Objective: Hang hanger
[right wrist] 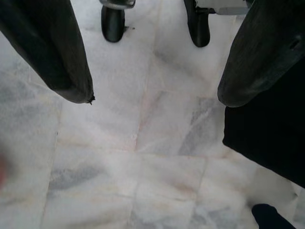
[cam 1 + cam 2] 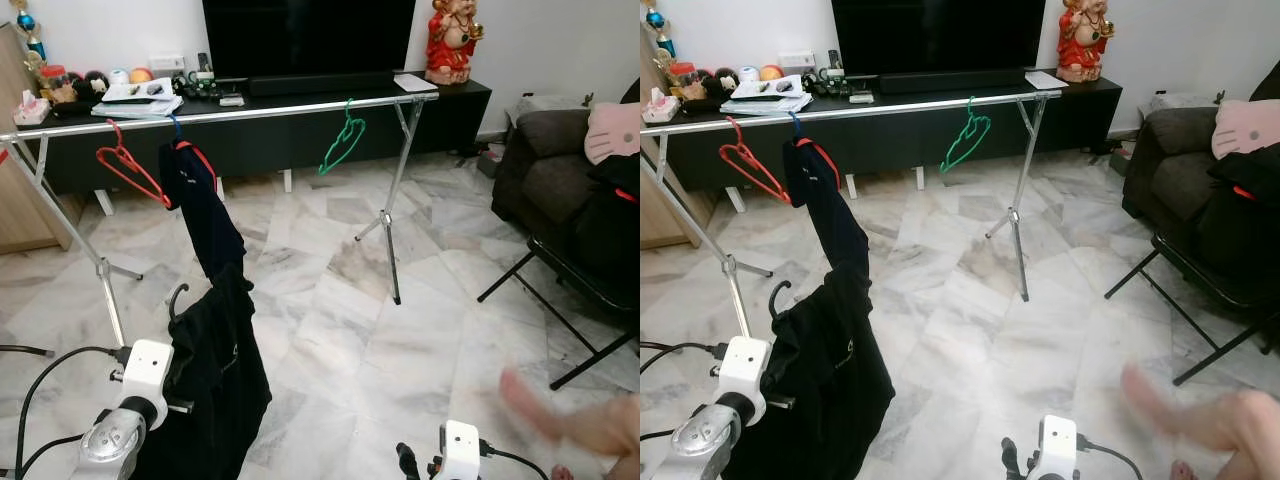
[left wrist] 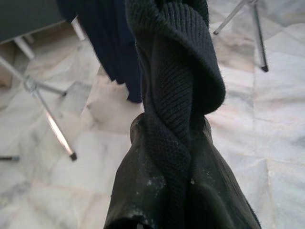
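No legible brand or writing anywhere; the papers on the counter (image 2: 300,100) are too small to read.

Surface and room: white-grey veined marble floor (image 2: 400,340) fills the middle and lower frame. A long black low counter runs across the top, carrying a black TV (image 2: 308,35), a soundbar, stacked papers (image 2: 135,100), small jars and toys at upper left, and a red-and-gold figurine (image 2: 452,40) at upper right. A dark sofa with a pink cat-face cushion (image 2: 612,130) sits at the right edge, a black folding chair (image 2: 560,290) below it. A blurred foot of a person (image 2: 575,420) shows at lower right.

A silver clothes rack (image 2: 220,115) spans the upper frame on crossed legs. On its rail: a red hanger (image 2: 130,165) at upper left, a navy garment (image 2: 205,210) on a blue-hooked hanger beside it, a green hanger (image 2: 343,140) right of centre, tilted.

Task item: black hanger (image 2: 177,297), only its curved hook visible, at lower left, poking up from a black knit garment (image 2: 215,370). Below the rail, not on it.

Left gripper (image 3: 167,191): closed around the bunched black knit garment; ribbed cloth twists between the fingers. Hanger contact cannot be told.

Right gripper (image 1: 155,71): fingers spread wide apart, holding nothing, over bare floor at lower right.
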{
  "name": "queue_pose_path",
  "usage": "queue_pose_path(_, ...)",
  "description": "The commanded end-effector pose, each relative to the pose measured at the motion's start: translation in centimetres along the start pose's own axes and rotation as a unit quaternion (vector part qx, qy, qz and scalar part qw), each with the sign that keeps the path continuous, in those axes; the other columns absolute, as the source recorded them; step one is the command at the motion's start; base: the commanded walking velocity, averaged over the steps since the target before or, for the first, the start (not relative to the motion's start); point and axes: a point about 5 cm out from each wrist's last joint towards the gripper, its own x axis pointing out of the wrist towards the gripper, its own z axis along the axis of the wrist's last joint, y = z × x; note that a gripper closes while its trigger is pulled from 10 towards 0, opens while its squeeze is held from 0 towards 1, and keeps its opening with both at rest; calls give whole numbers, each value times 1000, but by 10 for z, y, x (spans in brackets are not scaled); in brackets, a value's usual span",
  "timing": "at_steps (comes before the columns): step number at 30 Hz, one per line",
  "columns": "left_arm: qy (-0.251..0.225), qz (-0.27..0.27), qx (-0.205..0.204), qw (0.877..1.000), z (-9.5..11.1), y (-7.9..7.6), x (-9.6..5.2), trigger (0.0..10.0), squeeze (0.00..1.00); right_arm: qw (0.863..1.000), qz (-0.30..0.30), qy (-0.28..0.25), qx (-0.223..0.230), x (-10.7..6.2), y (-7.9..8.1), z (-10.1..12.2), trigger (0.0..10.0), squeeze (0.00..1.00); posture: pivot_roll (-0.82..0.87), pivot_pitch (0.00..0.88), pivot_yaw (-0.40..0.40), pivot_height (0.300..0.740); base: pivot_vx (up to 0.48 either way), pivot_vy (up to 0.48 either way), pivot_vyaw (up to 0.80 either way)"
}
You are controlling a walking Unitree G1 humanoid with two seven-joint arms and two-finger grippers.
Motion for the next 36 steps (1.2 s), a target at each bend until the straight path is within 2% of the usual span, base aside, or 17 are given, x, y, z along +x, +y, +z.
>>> queue_pose_path(1,-10,32,-3,999,4,13,-3,10000,0,1000,-5,17,-4,-2,-3,-8,10000,0,35,0,14,740,0,0,0)
queue_pose_path(6,-4,40,10,999,-6,14,-14,10000,0,999,-9,32,-12,-5,-8,-18,10000,0,35,0,10,740,0,0,0)
queue_pose_path(8,-3,39,20,999,-13,13,-25,10000,0,999,-23,39,-1,-8,-15,-25,10000,0,43,0,-5,740,0,0,0)
queue_pose_path(9,-3,39,20,999,-13,13,-25,10000,0,999,-23,39,-1,-8,-15,-25,10000,0,43,0,-5,740,0,0,0)
queue_pose_path(14,-13,49,30,998,-21,19,-52,10000,0,997,-61,51,12,-15,-34,-37,10000,0,86,0,-34,740,0,0,0)
queue_pose_path(18,-15,62,32,997,-22,22,-62,10000,0,996,-71,57,16,-17,-36,-41,10000,0,93,0,-35,740,0,0,0)
queue_pose_path(23,-25,83,21,996,-12,26,-63,10000,0,996,-65,60,8,-21,-29,-56,10000,0,77,0,-16,740,0,0,0)
queue_pose_path(26,-23,80,16,996,-12,22,-58,10000,0,996,-61,61,11,-22,-27,-60,10000,0,80,0,-2,740,0,0,0)
queue_pose_path(32,-23,78,2,997,-10,13,-50,10000,0,995,-72,69,18,-26,-31,-68,10000,0,88,0,2,740,0,0,0)
queue_pose_path(33,-21,77,-6,997,-10,8,-50,10000,0,994,-76,72,22,-28,-33,-72,10000,0,73,0,1,740,0,0,0)
queue_pose_path(36,-20,70,-8,997,-11,2,-50,10000,0,994,-77,69,19,-28,-39,-69,10000,0,63,0,2,740,245,0,0)
